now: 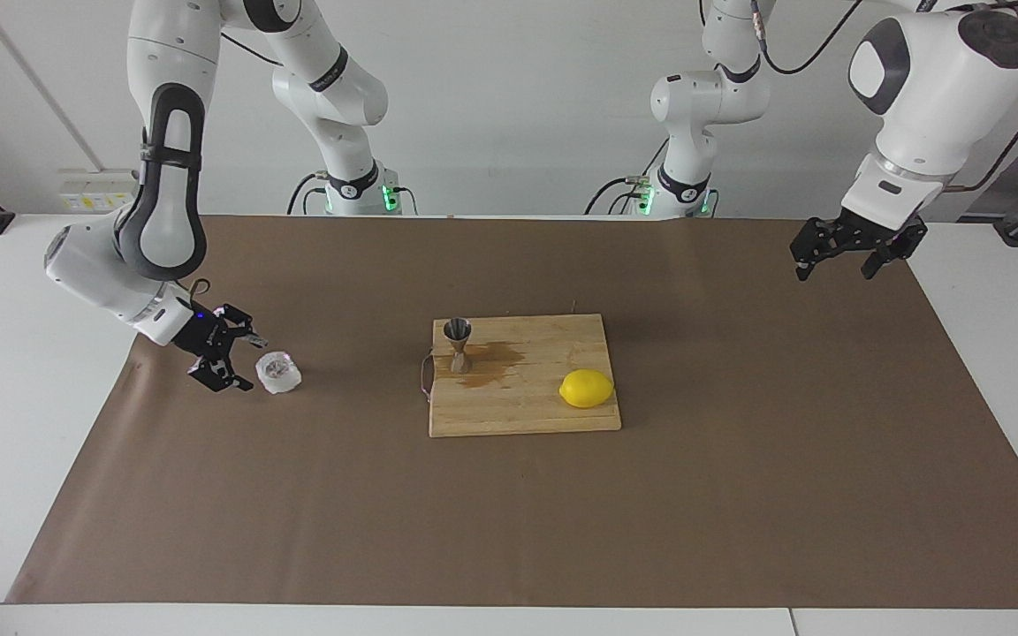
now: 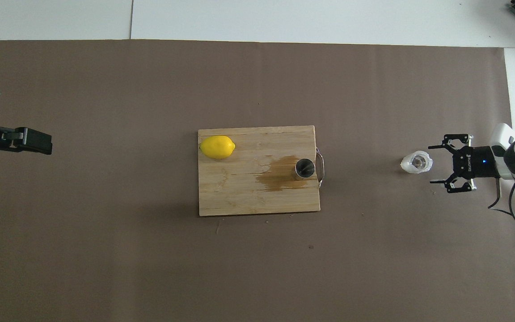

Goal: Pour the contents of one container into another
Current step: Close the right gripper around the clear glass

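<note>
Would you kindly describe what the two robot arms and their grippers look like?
Both arms have glossy white rounded shells with dark grey joint panels, black bands and black cables; green lights glow at their bases. The right gripper is a black open-link frame with a small blue light. The left gripper is black too.
</note>
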`<state>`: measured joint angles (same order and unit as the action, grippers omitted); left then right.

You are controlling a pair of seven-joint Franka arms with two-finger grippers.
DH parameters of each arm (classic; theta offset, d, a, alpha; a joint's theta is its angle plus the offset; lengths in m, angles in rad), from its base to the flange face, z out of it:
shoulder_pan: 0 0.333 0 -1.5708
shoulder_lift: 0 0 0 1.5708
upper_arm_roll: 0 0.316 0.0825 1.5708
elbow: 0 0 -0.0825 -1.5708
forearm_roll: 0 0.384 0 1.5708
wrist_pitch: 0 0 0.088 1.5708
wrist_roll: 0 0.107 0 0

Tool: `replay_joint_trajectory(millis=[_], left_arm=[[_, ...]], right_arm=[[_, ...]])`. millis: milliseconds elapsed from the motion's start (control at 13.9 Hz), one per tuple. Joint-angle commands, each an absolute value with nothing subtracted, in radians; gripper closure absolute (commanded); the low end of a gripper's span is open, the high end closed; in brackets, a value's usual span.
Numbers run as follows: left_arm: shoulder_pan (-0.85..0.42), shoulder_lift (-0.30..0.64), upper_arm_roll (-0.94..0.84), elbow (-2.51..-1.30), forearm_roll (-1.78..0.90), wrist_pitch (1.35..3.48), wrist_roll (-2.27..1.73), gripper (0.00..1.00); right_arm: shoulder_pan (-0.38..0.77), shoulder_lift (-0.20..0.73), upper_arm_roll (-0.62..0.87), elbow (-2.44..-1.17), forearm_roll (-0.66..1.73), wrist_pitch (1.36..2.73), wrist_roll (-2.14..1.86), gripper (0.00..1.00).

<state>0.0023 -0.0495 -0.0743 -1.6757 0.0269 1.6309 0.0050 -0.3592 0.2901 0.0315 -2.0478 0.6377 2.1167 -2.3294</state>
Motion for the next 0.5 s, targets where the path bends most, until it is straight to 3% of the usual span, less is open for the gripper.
replay_joint_trajectory(millis=[0,287,431], left_arm=[[-0.008,-0.049,-0.066,-1.602,-0.032,1.549,0.015,0.0],[-0.008,-0.043,-0.08,-1.545,-0.034,1.477,0.002,0.0],[-0.003,-0.092,-0.086,-1.647,-0.034,1.546,-0.012,0.0]], right_arm=[[-0.361,0.327,0.04,-2.037,0.68,2.117,-2.364,0.0],[-0.331,0.339,0.043,-2.048,0.719,2.154,-2.364,0.0],[-0.327,0.333,0.044,-2.085,0.756,2.186,-2.365,0.0]])
